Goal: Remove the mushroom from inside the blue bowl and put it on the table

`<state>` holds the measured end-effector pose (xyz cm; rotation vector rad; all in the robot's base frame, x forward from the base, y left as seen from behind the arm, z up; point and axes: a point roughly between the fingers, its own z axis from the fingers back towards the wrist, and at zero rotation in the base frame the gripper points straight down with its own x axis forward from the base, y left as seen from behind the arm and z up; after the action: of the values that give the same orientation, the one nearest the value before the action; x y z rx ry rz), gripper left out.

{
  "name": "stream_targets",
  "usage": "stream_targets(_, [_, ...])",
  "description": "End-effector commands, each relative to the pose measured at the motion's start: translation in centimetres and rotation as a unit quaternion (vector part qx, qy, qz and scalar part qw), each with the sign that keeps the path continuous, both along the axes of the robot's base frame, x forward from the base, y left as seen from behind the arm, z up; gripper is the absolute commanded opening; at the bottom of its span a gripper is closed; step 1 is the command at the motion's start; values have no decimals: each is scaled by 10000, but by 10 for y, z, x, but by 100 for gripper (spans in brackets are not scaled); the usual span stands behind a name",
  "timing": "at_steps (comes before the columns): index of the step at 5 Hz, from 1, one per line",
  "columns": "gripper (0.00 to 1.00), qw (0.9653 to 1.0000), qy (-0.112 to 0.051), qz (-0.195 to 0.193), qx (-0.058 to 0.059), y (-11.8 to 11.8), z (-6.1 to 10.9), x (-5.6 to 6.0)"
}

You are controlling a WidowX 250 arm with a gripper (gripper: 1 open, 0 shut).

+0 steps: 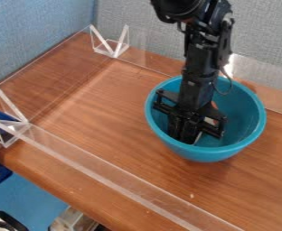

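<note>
Mushroom [201,137]: mostly hidden by the gripper [194,123]. A small pale patch shows, low at the gripper's fingertips, inside the blue bowl [245,135]. Cap, outline and lie of the stem cannot be read; nor can its full contact with the fingers.

Gripper: black, jointed, pointing down into the bowl. Jaws drawn together, narrow. Whether the mushroom is gripped between them or just sits by the tips, cannot tell; dark linkages cover the spot.

Bowl: teal-blue, round, deep, plain rim running all round the gripper's lower part. Seen from the camera, the fingers sit toward the left part of the interior, near the left wall. More open interior lies to the gripper's right, with the far right wall in plain sight. The rim stands above the fingertips, so the wall encloses them on every side.

Table [101,108]: brown wood grain, glossy. Broad bare stretch to the gripper's left, beyond the rim; another strip on the camera's side of the bowl, and some wood to the lower right.

Edges: low clear acrylic wall [113,179] crosses on the camera's side of the gripper, slanting down to the right. A second clear wall runs behind the gripper, near the grey textured wall [144,16]. White corner brackets [108,42] stand well apart from the gripper, one behind and left, the other at far left.
</note>
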<state>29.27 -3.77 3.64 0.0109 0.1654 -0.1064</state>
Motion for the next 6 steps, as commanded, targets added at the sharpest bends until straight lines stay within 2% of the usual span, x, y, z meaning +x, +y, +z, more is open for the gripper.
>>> stream_targets(1, [0,9998,-193,-53,22,0,7,7])
stream_targets(6, [0,9995,-242,-155,126,4,7,9])
